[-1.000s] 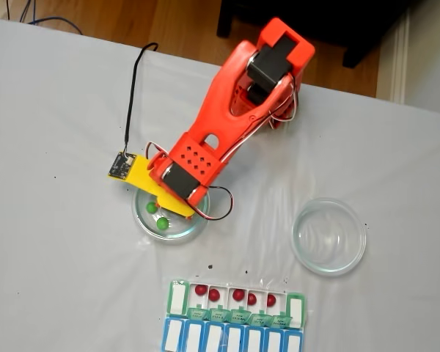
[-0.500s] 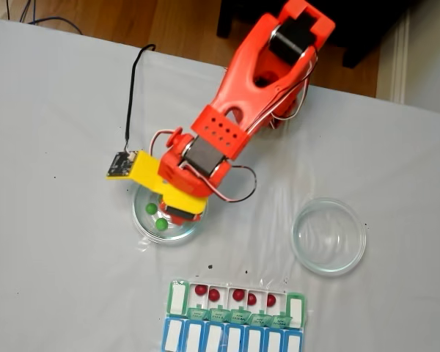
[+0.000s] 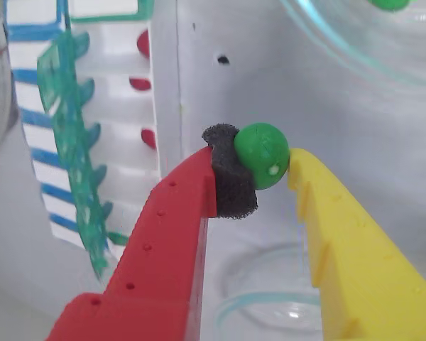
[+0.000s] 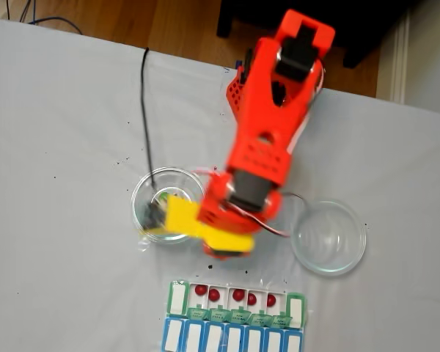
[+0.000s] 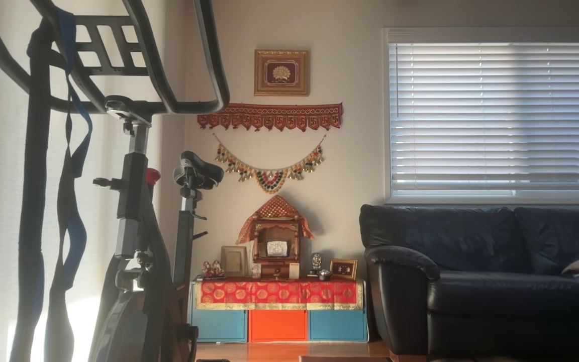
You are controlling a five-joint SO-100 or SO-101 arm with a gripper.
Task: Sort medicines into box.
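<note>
In the wrist view the claw [image 3: 259, 170] is closest to the lens: its red finger [image 3: 170, 234], tipped with a dark foam pad [image 3: 231, 188], and its yellow finger [image 3: 348, 241] are pinching a green ball [image 3: 263, 155] between them, held up off the white table [image 3: 220, 92]. Below the fingers curves the rim of a clear glass dish [image 3: 270, 302], and at the top right edge another green ball [image 3: 389, 3] lies inside a second glass dish [image 3: 355, 57]. Farther off on the left of this view stands the pill organizer [image 3: 113, 121], its translucent green lids [image 3: 71, 135] swung open, with red balls [image 3: 140, 44] resting in the white compartments and the blue-and-white row [image 3: 35, 85] beyond it. In the fixed view from above, the orange arm [image 4: 268, 139] reaches down over the table [image 4: 59, 147], blurred, its yellow camera mount reaching over the right part of the left glass dish [image 4: 150, 191]. Near the bottom edge the pill organizer [image 4: 236, 301] holds five red balls [image 4: 214, 295] in a row, well apart from the claw. The other view looks across a room with an exercise bike [image 5: 138, 211], a small shrine [image 5: 275, 236] and a dark sofa [image 5: 490, 271].
</note>
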